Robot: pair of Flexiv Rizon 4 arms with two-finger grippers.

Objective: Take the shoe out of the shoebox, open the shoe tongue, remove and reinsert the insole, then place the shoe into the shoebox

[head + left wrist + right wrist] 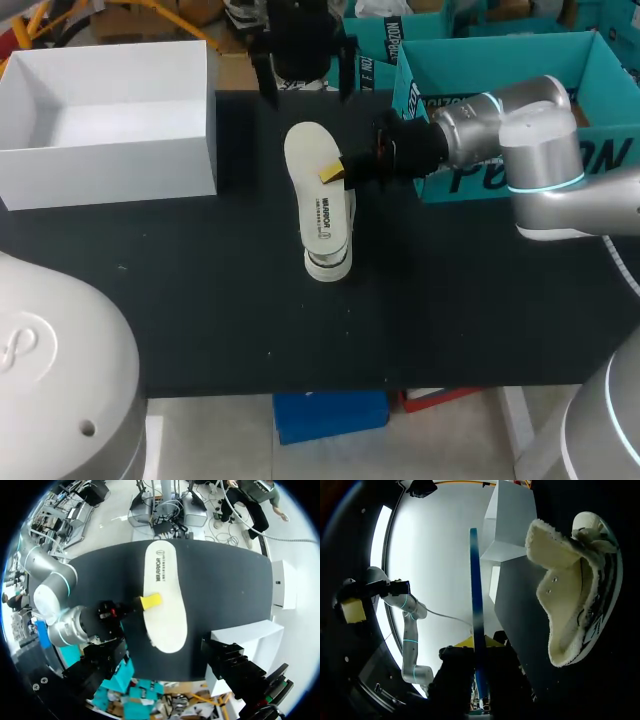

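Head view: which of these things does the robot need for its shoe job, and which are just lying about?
In the job: shoe, insole, white shoebox, right gripper holding the insole, left gripper, open.
Lying about: teal box.

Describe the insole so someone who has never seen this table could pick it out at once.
On the black table, between the white box and the teal shoebox, stands a white shoe. The insole is the flat white piece above it, pinched at one edge by the right gripper. Unlike the shoe, it is thin, with dark print down its middle.
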